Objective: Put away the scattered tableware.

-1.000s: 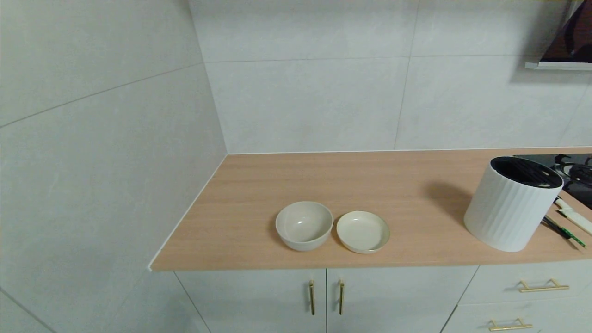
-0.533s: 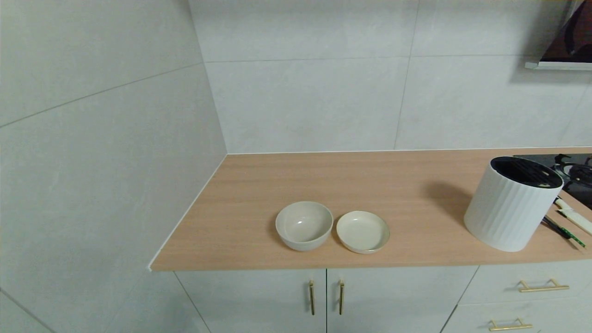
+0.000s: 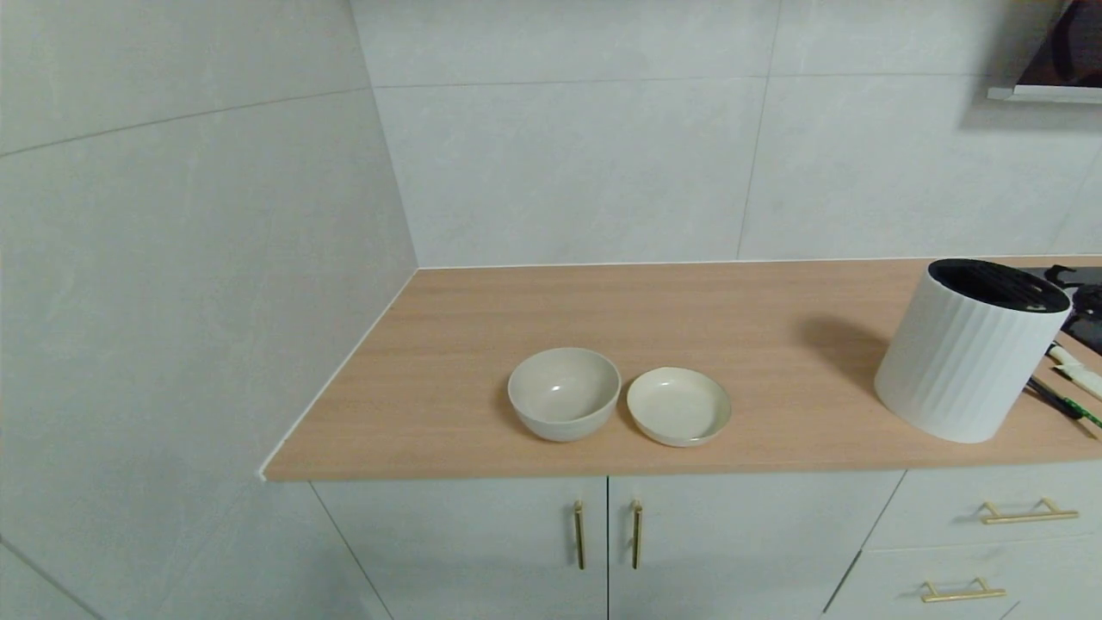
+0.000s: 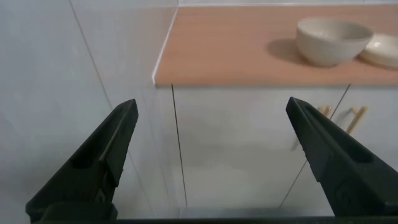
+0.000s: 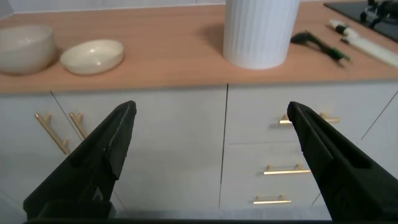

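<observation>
Head view: utensils [image 3: 1057, 400] partly behind holder [image 3: 964, 362]

The left tool [image 4: 211, 111] sits below and before the wooden counter [image 3: 689, 310]. Ahead to its right, a deep cream ceramic bowl [image 3: 564, 394] stands on the counter, with a shallow cream ceramic dish [image 3: 678, 406] just beside it, farther right. Ahead of the right tool [image 5: 211, 111] stands a white ribbed cylindrical holder [image 3: 971, 349], with dark chopsticks [image 5: 317, 45] lying to its right.

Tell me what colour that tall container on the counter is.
The container is white, vertically ribbed, with a black top; head view shows it best.
</observation>
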Controlling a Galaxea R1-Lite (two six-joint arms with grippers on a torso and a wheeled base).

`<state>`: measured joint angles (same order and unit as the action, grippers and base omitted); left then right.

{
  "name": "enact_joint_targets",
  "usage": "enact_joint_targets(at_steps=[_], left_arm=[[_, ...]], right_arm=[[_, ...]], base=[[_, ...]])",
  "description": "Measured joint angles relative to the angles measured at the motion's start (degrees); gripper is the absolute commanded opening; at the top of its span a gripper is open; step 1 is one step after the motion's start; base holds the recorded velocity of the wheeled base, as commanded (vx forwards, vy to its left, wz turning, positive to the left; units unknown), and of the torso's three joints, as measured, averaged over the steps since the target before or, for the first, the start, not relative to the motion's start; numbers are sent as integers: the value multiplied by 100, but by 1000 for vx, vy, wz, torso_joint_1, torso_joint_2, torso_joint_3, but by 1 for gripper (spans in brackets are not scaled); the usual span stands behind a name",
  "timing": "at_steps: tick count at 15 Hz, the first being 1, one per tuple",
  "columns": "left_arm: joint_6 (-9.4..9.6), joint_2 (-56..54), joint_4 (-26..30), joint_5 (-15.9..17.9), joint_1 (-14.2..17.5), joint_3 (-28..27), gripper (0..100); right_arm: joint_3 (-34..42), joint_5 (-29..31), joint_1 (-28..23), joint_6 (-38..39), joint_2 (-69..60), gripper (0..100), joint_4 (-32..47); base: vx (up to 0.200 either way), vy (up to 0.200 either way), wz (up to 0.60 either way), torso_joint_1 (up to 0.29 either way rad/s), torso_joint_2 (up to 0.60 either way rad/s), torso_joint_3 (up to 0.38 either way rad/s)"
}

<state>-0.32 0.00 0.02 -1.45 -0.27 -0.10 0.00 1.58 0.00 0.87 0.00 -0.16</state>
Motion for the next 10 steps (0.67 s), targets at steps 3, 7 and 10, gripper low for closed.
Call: enact_joint_targets(at_steps=[3, 7, 10], left_arm=[[0, 0, -2, -2, 0, 0, 100], [0, 0, -2, -2, 0, 0, 100], [0, 0, 0, -2, 0, 0, 100]], right_arm=[[0, -2, 0, 2, 0, 100, 0], [0, -2, 0, 2, 0, 100, 0], [0, -2, 0, 2, 0, 100, 0]], base=[[0, 0, 0, -246, 548, 307], [0, 0, 0, -234, 525, 295], [0, 0, 0, -211, 510, 292]])
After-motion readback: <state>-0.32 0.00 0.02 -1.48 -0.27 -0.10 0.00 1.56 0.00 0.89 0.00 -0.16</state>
